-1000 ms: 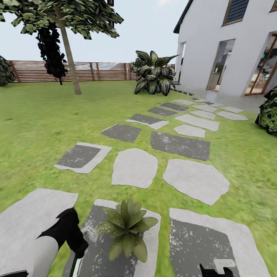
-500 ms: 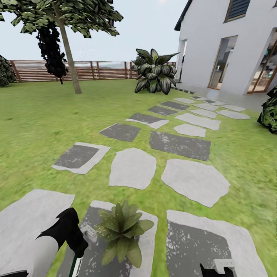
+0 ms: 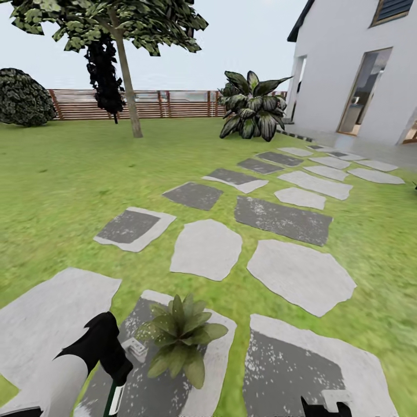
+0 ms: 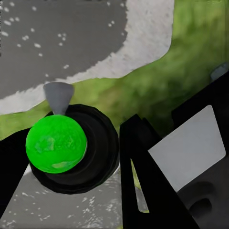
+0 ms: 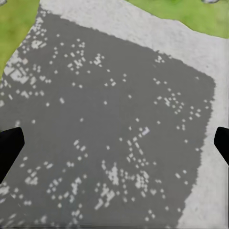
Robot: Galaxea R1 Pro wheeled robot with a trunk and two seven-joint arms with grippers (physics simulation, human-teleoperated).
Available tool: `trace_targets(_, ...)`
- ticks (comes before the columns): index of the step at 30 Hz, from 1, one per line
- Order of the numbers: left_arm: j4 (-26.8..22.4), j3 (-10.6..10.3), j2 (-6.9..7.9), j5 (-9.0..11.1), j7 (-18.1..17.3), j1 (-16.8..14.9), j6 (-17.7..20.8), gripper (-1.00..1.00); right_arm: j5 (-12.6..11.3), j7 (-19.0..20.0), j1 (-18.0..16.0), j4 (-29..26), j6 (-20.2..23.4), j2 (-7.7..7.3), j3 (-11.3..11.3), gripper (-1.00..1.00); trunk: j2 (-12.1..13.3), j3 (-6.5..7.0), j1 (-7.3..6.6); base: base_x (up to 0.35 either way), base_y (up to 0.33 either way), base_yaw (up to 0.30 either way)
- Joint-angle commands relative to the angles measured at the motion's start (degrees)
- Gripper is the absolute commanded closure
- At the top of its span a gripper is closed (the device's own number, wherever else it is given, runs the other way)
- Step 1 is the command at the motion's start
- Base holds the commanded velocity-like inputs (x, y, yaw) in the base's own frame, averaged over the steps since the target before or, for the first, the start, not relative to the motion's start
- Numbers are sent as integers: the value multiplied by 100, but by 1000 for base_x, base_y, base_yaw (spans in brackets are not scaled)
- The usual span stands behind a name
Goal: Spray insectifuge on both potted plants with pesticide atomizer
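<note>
A: Where is the pesticide atomizer (image 4: 56, 143) sitting?

B: The left gripper (image 4: 95, 157) is clamping it. In the left wrist view its bright green round end is facing the camera, wedged against a dark finger (image 4: 143, 176), with the pale trigger tip poking out towards the stone below. In the head view a green-and-white sliver of it (image 3: 113, 397) is hanging under the black left wrist.

A: And what is changing?

B: The whole head view is swinging compared with a second ago: the house is sliding off to the right, a round dark bush (image 3: 24, 97) is coming in at the left, and the potted plant (image 3: 178, 337) is sitting a little higher in the picture. That looks like the camera turning, not the plant moving.

A: Meaning for the task?

B: The robot is probably lining up on this plant, just beside the bottle on the mottled stepping stone (image 3: 214, 370). Spraying seems next.

A: The right gripper (image 5: 114, 143)?

B: Its fingertips are standing wide apart over grey stone, holding nothing.
</note>
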Motion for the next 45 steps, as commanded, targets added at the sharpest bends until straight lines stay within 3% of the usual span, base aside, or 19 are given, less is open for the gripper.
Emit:
trace_targets(1,-31,34,-7,-46,-45,-1,46,100,11,50,-4,1,-22,2,-49,-100,-2,-5,-2,-68,-60,44)
trace_targets(17,-62,35,0,-46,-26,18,46,100,11,51,-4,2,-24,9,-49,-100,-2,-5,-2,-49,-35,122)
trace_targets(21,-48,68,-29,-33,557,24,54,100,11,46,-4,1,-24,9,-49,-100,-2,-5,-2,-144,-168,4)
trace_targets(24,-47,85,-34,-9,635,23,61,100,11,48,-4,3,-24,9,-49,-100,-2,-5,-2,-17,-171,0)
trace_targets(31,-45,100,-50,23,641,18,72,100,11,46,-4,3,-24,9,-49,-100,-2,-5,-2,69,-191,47)
trace_targets(45,32,120,-50,46,526,18,64,100,11,45,-4,10,-24,9,-49,-100,-2,-5,-2,38,-45,268)
